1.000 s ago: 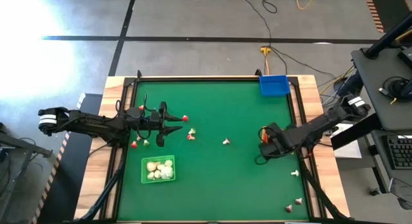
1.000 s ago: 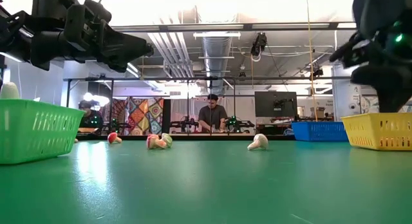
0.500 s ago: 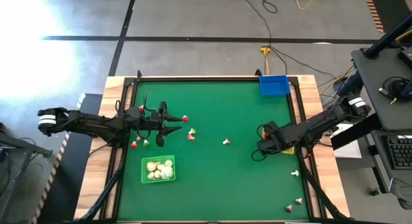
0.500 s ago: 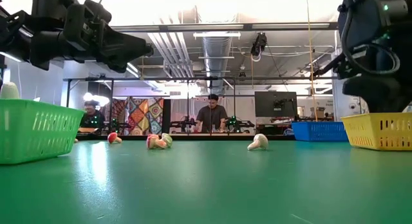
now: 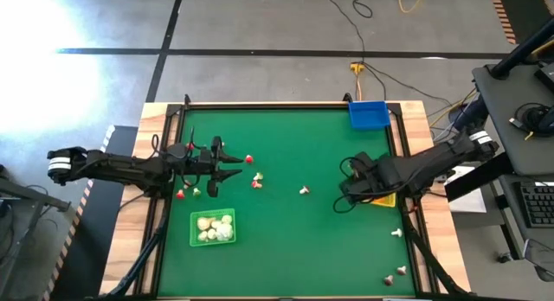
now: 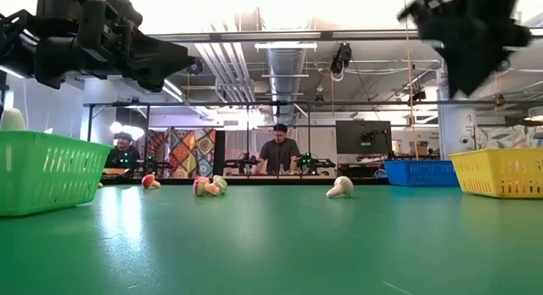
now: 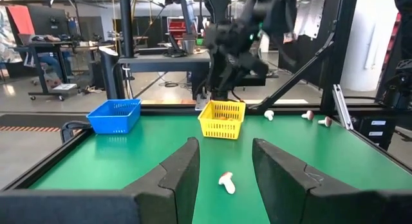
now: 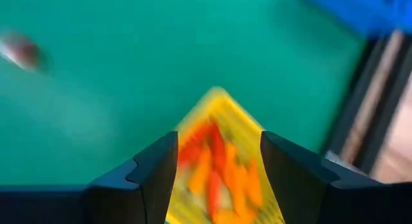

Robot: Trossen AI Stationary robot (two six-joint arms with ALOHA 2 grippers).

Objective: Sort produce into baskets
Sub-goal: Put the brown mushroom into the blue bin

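Note:
The green basket (image 5: pixel 212 227) holds whitish bulbs near the table's front left. The yellow basket (image 5: pixel 383 199), with orange carrot sticks in it (image 8: pixel 219 163), stands at the right, mostly under my right arm. The blue basket (image 5: pixel 368 114) stands at the far right corner. Small red-and-white pieces (image 5: pixel 256 180) and a whitish piece (image 5: pixel 304 190) lie on the green table. My left gripper (image 5: pixel 235 167) is open and empty, level above the table at the left. My right gripper (image 5: pixel 351 195) is open and empty, high above the yellow basket (image 6: pixel 501 172).
More small pieces (image 5: pixel 182 194) lie near the table's right front corner (image 5: pixel 396 273) and beside my left arm. A dark frame runs along the table's edges (image 5: pixel 401 145). People sit at desks in the room beyond the table (image 6: pixel 280 151).
My right gripper has risen from just above the yellow basket and shifted a little toward the table's left, with its fingers moving apart.

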